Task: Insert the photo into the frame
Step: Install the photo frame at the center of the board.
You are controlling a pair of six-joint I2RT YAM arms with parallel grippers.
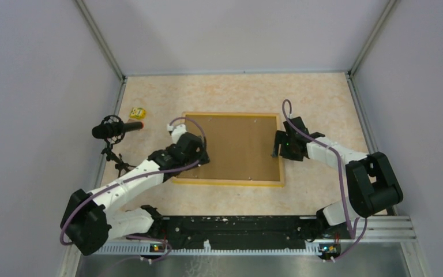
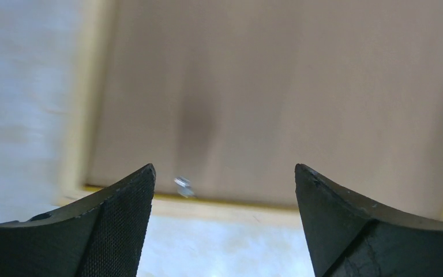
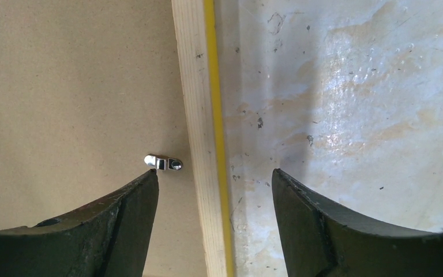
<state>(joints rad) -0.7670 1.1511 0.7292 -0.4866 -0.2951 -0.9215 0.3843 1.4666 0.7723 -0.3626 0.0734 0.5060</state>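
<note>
Right gripper, jaws set wide and carrying nothing, hangs over the right rail of the frame. One finger is above the brown backing board, the other above the bare worktop. Left gripper, even wider and empty, hovers above the board near the frame's left rail; its view is blurred.

The frame lies back-up at the middle of the worktop, with the board seated inside its yellow-orange border. The photo shows in none of the three views, so whether it lies under the board cannot be told. A microphone and a small yellow object stand close together to the left.

A small metal clip sits just beside the right rail, wholly on the board, stopping short of the rail and not pinning it. A second clip shows near another rail in the left wrist view.

Likely hazards, judged from this layout:
- A fingertip may skid off so small and low a clip and scrape the board instead.
- A sideways push on a clip or rail may slide the unrestrained frame across the worktop, since neither gripper holds it.
- Lifting the board while any tab pins it would bend or crack the board, or drag the frame up with it.
</note>
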